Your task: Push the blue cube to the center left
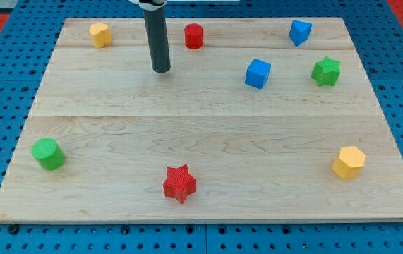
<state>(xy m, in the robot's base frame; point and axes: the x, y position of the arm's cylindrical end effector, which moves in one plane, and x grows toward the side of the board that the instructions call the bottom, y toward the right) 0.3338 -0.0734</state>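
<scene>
The blue cube point(257, 73) sits on the wooden board point(208, 127) in the upper right part of the view. My tip point(161, 70) rests on the board near the top, left of centre. It is well to the left of the blue cube and apart from it, at about the same height in the view. A second blue block point(300, 32), of a less regular shape, lies near the top right edge.
A red cylinder point(194, 35) stands just right of the rod near the top. A yellow block point(100, 34) is at top left, a green star point(326, 71) right of the blue cube, a green cylinder point(48, 154) at lower left, a red star point(179, 183) at bottom centre, a yellow block point(348, 162) at lower right.
</scene>
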